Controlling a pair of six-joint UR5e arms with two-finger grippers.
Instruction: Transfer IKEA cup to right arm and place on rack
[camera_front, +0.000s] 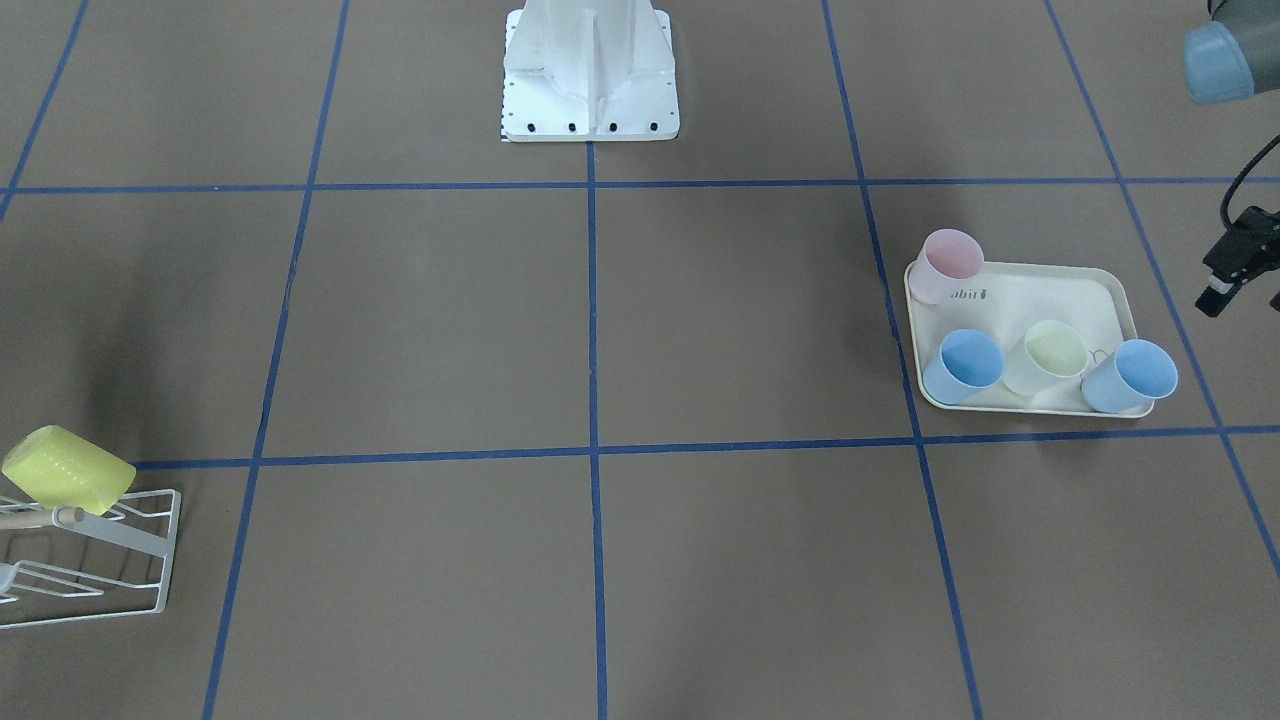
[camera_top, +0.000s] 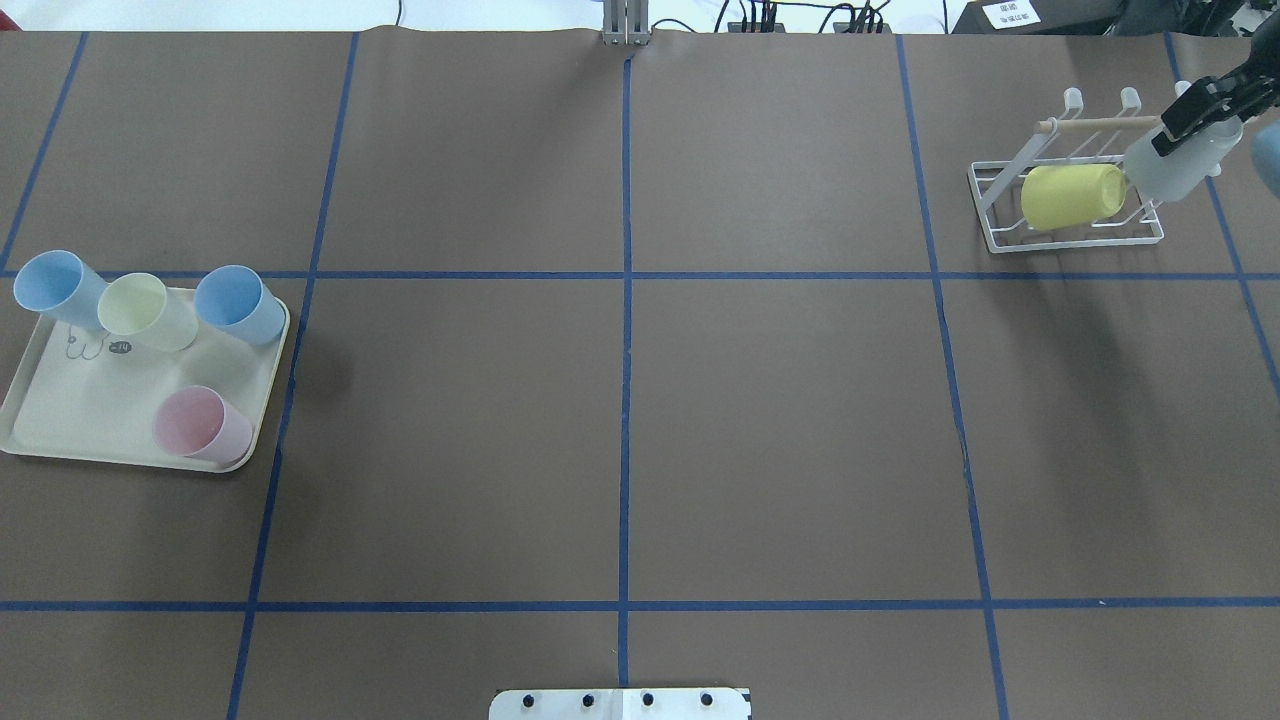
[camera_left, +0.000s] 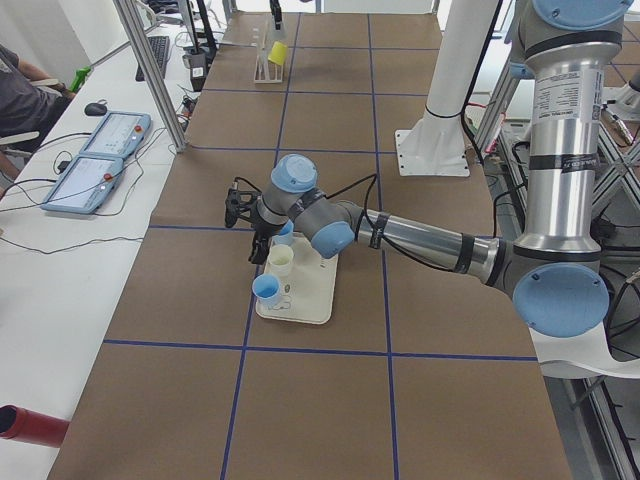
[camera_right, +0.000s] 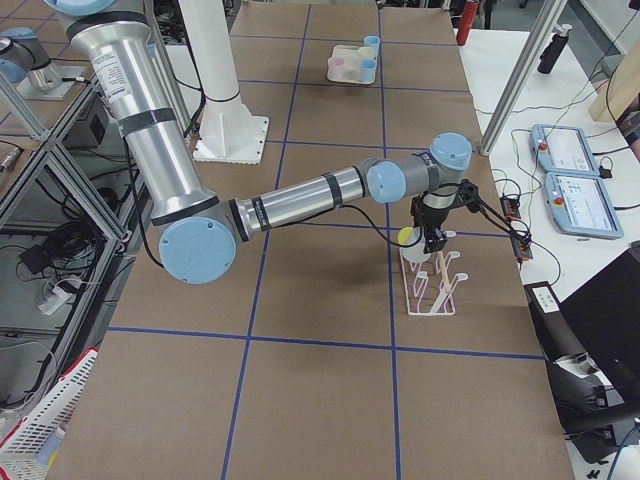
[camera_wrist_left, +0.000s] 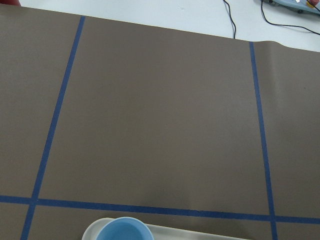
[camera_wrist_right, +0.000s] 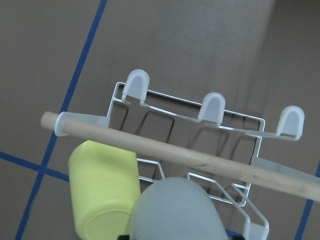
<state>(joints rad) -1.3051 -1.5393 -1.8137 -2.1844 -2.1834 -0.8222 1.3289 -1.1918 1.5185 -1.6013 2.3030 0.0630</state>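
Note:
The IKEA cup is pale grey and hangs tilted over the right end of the white wire rack, with my right gripper shut on it. In the right wrist view the cup sits just below the rack's wooden dowel, beside a yellow cup lying on the prongs. I cannot tell whether the grey cup touches a prong. My left gripper hovers open and holds nothing, just outside the cream tray.
The cream tray holds two blue cups, a pale yellow one and a pink one. The robot's white base stands at the table's edge. Blue tape lines grid the brown table.

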